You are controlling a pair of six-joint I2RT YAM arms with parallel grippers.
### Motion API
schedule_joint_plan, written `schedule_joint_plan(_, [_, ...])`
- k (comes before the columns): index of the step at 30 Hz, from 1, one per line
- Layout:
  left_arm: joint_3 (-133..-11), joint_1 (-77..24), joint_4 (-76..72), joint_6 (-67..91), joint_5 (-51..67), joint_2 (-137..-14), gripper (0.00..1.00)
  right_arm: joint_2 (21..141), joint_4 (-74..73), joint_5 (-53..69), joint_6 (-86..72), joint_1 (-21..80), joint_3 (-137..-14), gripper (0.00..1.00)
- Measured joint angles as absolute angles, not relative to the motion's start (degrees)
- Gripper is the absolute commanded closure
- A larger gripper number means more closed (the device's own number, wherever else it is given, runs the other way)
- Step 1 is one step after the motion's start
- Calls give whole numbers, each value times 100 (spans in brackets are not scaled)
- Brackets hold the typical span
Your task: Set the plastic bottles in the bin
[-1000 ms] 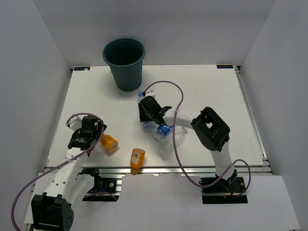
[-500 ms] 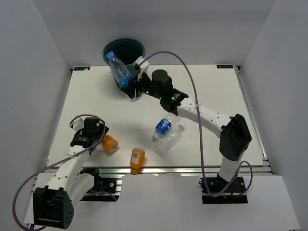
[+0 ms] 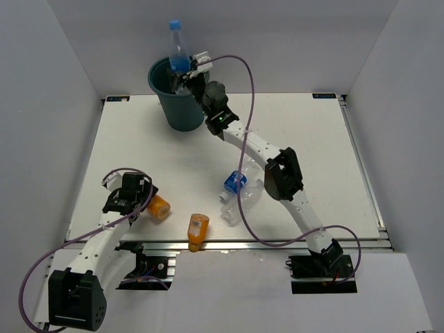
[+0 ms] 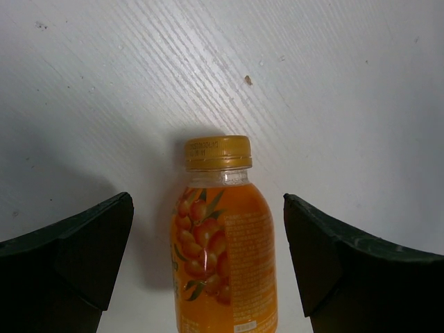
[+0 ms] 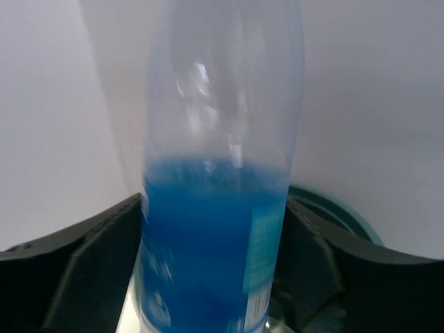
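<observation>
The bin (image 3: 182, 104) stood at the far edge of the table (image 3: 312, 139). Directly above its mouth the right gripper (image 3: 189, 71) had a blue-labelled water bottle (image 3: 178, 52) upright between its jaws; whether they clamped it or had let go could not be told. This looked like the drop step, and the next move called for parting the jaws fully. Another blue-labelled bottle (image 3: 236, 184) and a plain clear bottle (image 3: 244, 205) lay mid-table. The left gripper (image 4: 207, 201), spread wide, straddled an orange bottle (image 4: 222, 243) without touching it, so closing came next. A second orange bottle (image 3: 198, 227) lay nearby.
</observation>
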State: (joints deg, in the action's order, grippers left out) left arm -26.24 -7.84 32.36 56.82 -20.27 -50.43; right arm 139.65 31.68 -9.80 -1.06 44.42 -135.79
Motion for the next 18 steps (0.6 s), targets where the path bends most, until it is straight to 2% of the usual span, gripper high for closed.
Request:
schedule_joint_plan(2, [-2550, -784, 3190, 5658, -1979, -4991, 2, 14403, 3402, -1153, -23, 4429, -13806, 11])
schedule_joint_plan(8, [-2281, -784, 3017, 5642, -1678, -4943, 2, 14551, 3489, -1249, -110, 4340, -13594, 11])
schedule_joint_plan(18, [-2182, -784, 2799, 5658, -1546, -5015, 2, 13360, 3533, -961, -110, 4252, -12916, 11])
